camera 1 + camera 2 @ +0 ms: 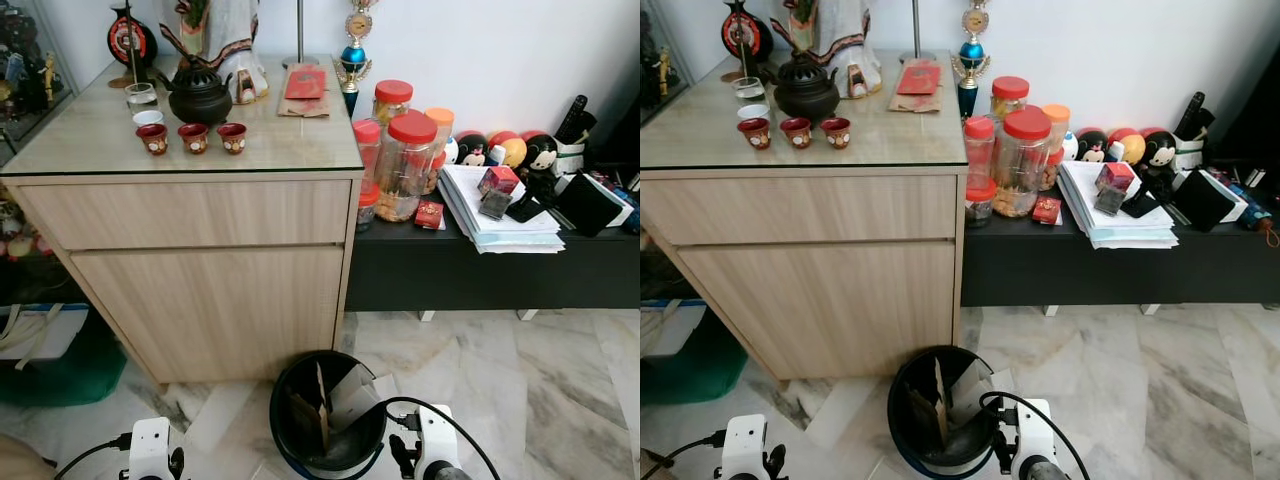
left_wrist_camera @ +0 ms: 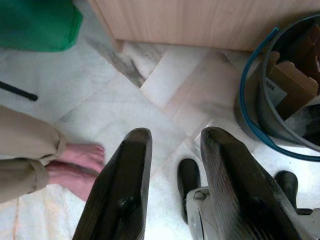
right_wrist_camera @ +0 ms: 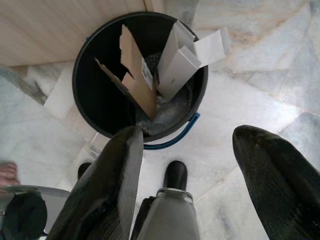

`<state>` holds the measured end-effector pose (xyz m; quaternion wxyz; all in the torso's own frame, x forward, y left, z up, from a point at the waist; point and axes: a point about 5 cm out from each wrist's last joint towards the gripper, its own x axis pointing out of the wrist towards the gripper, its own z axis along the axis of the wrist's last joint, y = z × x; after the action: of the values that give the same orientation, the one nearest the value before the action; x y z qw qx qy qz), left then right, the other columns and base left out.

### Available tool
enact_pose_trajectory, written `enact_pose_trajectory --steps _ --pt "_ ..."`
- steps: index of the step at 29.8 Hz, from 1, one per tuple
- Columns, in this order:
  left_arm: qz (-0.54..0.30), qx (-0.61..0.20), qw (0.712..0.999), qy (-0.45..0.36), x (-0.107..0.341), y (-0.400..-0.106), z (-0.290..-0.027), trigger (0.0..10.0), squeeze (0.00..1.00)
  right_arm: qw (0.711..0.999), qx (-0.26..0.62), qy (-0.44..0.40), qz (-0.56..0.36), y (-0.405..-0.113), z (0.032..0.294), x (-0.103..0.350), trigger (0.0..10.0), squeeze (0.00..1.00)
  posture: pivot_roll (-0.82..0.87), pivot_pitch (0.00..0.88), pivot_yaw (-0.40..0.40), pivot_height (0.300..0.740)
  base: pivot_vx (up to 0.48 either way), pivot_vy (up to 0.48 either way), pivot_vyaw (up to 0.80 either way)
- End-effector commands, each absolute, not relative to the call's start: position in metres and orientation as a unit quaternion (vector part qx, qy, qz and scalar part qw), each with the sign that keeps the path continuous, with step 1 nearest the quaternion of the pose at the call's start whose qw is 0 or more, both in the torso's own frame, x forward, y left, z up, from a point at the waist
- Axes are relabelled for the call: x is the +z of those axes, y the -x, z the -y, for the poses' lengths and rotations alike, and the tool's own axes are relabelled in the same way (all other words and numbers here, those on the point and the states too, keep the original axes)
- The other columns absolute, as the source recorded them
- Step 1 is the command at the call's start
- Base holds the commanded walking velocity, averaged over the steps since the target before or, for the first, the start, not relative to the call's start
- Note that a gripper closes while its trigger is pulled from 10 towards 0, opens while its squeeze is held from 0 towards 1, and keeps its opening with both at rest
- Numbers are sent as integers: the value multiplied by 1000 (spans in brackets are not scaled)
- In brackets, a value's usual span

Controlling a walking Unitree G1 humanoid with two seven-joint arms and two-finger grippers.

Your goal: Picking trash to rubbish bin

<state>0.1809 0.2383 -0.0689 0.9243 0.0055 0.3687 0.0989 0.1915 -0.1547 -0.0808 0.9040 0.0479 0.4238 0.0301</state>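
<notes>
Black plastic, rimmed by a blue handle, marks the rubbish bin [image 1: 328, 412] standing on the marble floor [image 1: 520, 380] just before my feet, close against the front of the wooden cabinet [image 1: 200, 290]. Brown cardboard scraps [image 3: 131, 70] and a folded white carton [image 3: 187, 55] stand upright inside, leaning on the wall, the carton poking above the rim; by my reading, the trash in sight is already binned.

My right claw [image 3: 200, 175] hangs above the floor on the near side of the bin, fingers spread wide and pinching nothing. My left claw [image 2: 172, 185] hangs low off to the bin's left, fingers apart and likewise empty, over bare tiles.

A person's bare foot [image 2: 75, 165] and a trouser leg rest on the floor near my left claw, so that side calls for care. A green bag [image 2: 40, 22] sits by the cabinet's left corner. To the right, open marble runs under a low black bench [image 1: 480, 265] loaded with red-lidded jars [image 1: 405, 160] and a stack of papers [image 1: 500, 215]; its edge overhangs, but the floor there looks free for turning away.
</notes>
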Motion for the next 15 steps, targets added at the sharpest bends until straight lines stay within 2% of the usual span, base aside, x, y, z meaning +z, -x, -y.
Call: enact_pose_trajectory --steps 1,15 --pt "-375 104 921 -6 -70 -178 -240 10000 0 907 25 -52 -417 -194 155 -79 10000 0 -54 0 -27 740 -255 0 0" --pt "-374 105 921 -3 -70 -178 -239 10000 0 907 30 -51 -416 -194 154 -79 10000 0 -56 1 -33 740 -289 0 0"
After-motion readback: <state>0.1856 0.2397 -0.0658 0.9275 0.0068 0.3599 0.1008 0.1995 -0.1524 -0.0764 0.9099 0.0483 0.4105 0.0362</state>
